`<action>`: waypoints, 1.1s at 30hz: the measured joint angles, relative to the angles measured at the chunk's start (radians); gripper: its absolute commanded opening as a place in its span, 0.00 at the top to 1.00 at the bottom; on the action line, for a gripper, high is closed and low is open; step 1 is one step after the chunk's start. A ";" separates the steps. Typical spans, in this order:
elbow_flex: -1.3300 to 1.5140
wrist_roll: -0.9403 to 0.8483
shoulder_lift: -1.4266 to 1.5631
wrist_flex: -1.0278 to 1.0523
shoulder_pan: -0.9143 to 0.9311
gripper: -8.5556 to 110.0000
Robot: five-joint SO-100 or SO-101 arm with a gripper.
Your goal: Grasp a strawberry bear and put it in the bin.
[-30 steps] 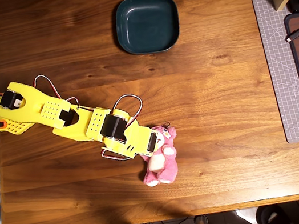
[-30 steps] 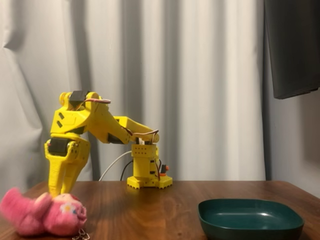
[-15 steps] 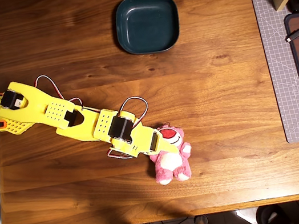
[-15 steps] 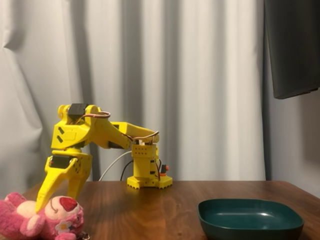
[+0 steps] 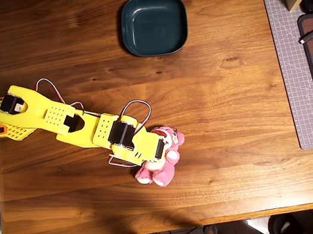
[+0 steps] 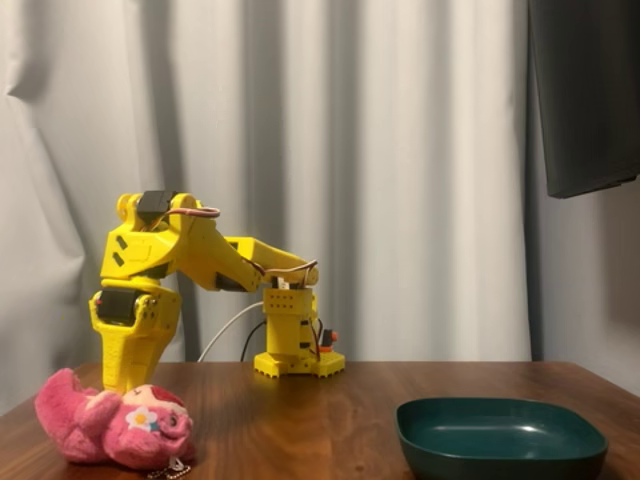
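- Plush first: we see the small pink strawberry bear (image 5: pixel 160 166) with its white muzzle lying on its back on the brown wooden surface (image 5: pixel 234 109), near the front edge in the overhead view.
- Our yellow claw (image 5: pixel 155 159) sits low over the bear's body, placed for a grasp; we cannot tell how far it is open.
- Against the earlier frames, the bear has rolled and shifted leftward.
- We find the dark teal square bin (image 5: pixel 154 24) empty, well apart.
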 measured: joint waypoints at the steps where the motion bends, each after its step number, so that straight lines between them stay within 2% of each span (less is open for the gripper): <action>1: 0.000 0.000 0.005 0.000 0.000 0.93; 10: 0.000 0.000 0.083 0.000 0.081 0.92; 13: 0.000 0.000 0.087 0.000 0.120 0.73; 15: 0.000 0.000 0.087 0.000 0.123 0.71; 18: 0.000 0.000 0.064 0.000 0.101 0.74; 23: 0.002 0.000 0.029 0.000 0.064 0.60; 24: 0.002 0.000 0.026 0.000 0.061 0.61; 26: 0.002 0.000 0.017 0.000 0.052 0.69; 28: 0.002 0.000 0.008 0.000 0.044 0.87; 29: 0.002 0.000 0.005 0.000 0.043 0.93; 33: 0.000 0.000 -0.002 0.000 0.040 0.93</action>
